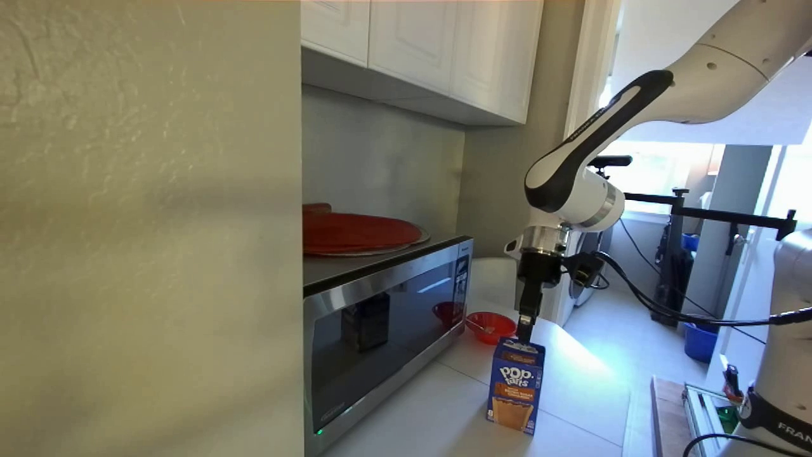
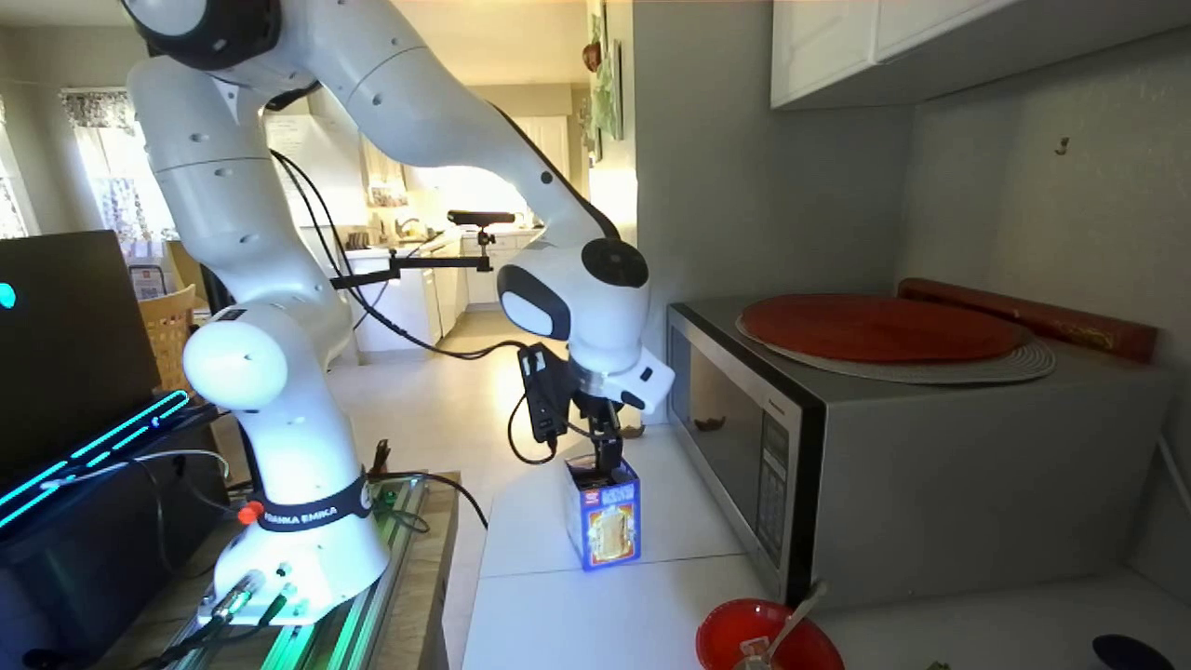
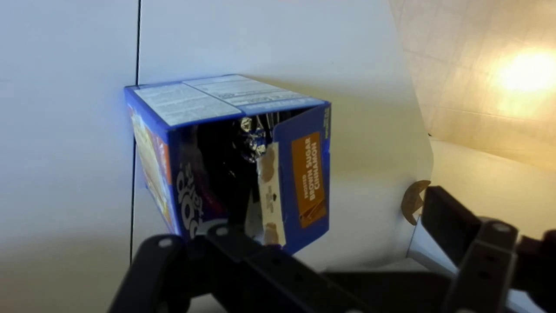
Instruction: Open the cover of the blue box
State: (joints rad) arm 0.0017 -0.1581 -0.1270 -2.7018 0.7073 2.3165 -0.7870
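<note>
We see an open-topped Pop-Tarts carton (image 1: 515, 388) upright on white countertop (image 1: 580, 393) before the microwave (image 1: 384, 324), red bowl (image 1: 501, 336) near it, wall cabinets (image 1: 415, 44) above it, Robotiq gripper (image 3: 341, 200), jaws apart

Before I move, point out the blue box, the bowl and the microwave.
Blue box (image 1: 512, 391): in an exterior view, on its printed front.
Bowl (image 2: 731, 623): in an exterior view, on its red inner wall.
Microwave (image 2: 940, 475): in an exterior view, on its plain grey side.

White cabinets (image 1: 412, 51) hang on a grey wall (image 1: 380, 146). The pale floor (image 2: 423, 409) reflects light. A bright window (image 2: 126, 177) carries a patterned valance (image 2: 98, 108).
</note>
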